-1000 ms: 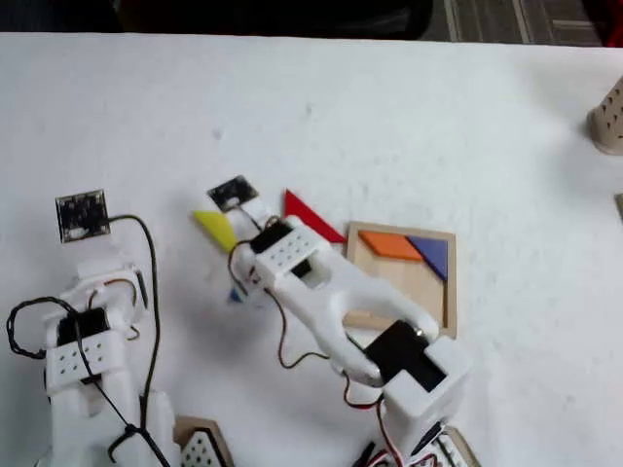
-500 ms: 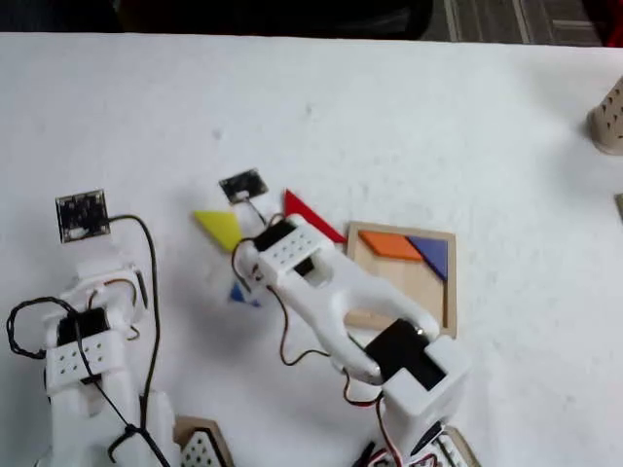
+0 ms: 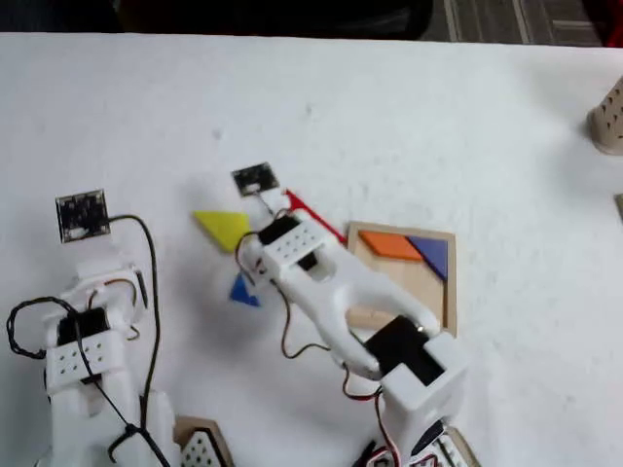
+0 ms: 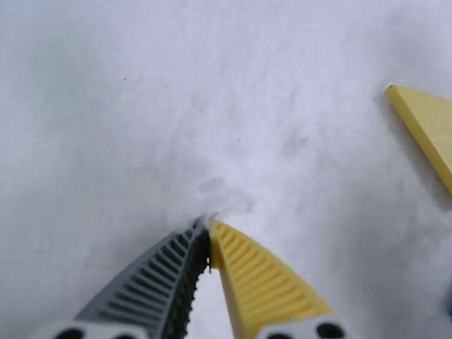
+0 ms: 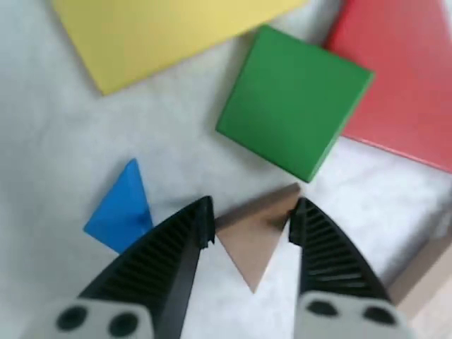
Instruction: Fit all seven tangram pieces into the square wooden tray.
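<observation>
My right gripper is open, low over the table, with a tan triangle lying between its fingers and each fingertip close to one of its corners. Just beyond lie a green square, a yellow piece, a red triangle and a small blue triangle. In the high view the wooden tray sits right of that arm and holds an orange piece and a purple triangle. My left gripper is shut over bare table, with the yellow piece off to one side.
The left arm stands at the table's front left, well away from the pieces. A wooden peg holder sits at the far right edge. Open white table lies behind the pieces and right of the tray.
The right arm has shifted up and to the right in the high view, uncovering the yellow piece and the small blue triangle. The left arm has stayed still.
</observation>
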